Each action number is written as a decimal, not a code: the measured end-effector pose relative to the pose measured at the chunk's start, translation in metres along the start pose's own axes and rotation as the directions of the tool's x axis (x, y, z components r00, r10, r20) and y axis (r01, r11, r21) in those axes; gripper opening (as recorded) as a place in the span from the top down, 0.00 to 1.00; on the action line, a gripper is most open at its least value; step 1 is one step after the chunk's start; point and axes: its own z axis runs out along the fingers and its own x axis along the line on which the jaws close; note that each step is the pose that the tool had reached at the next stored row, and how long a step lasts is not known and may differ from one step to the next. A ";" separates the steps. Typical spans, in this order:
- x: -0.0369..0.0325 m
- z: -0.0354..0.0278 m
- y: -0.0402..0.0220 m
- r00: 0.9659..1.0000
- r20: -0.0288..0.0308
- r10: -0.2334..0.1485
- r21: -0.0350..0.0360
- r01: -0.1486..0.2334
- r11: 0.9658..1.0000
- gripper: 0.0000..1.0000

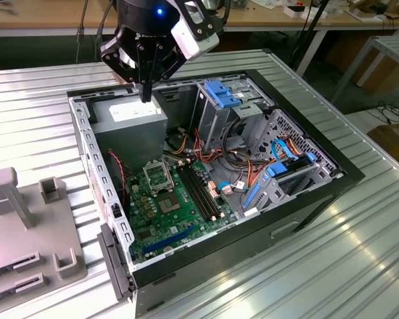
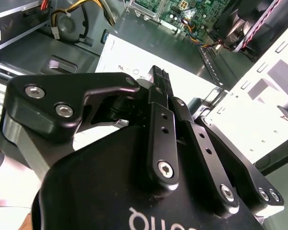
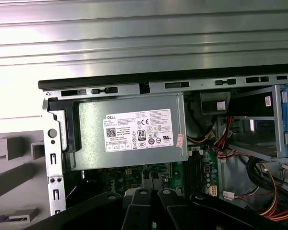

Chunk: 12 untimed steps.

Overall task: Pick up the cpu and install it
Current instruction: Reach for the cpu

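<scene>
Hovering over the back corner of the open computer case (image 1: 346, 174), the gripper (image 1: 146, 95) hangs above the grey power supply (image 1: 130, 116) without touching it. Its two black fingers (image 2: 159, 91) are pressed together along their length, and nothing can be seen pinched between them in the second wrist view (the very tips are dark and hard to make out).

The case lies on its side on a ribbed metal table (image 1: 359, 259), with its inside facing up. In the first wrist view the power supply (image 3: 129, 132) sits against the case wall, its white label facing up.

The cpu (image 1: 169, 201) is well apart from the gripper, lower in the case. It shows as a small flat grey square lying on the green board (image 1: 153, 226), just beside the metal socket frame (image 1: 155, 175) and next to the long black memory slots (image 1: 201, 193). Whether it is fully seated cannot be told from the exterior view.

A blue bracket (image 1: 221, 93) tops the drive cage at the back of the case, and bundles of red, yellow and orange wires (image 1: 243, 163) run between the cage and the board. On the exterior view's left, outside the case, a grey holder (image 1: 26, 226) with upright posts stands on the table.
</scene>
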 end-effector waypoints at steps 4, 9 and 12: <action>0.0028 0.0000 -0.0002 1.000 0.000 0.000 0.000 0.000 1.000 0.89; 0.0049 0.0000 -0.0004 1.000 0.000 0.000 0.000 0.000 1.000 0.89; 0.0065 0.0001 -0.0005 1.000 0.000 0.000 0.000 0.000 1.000 0.89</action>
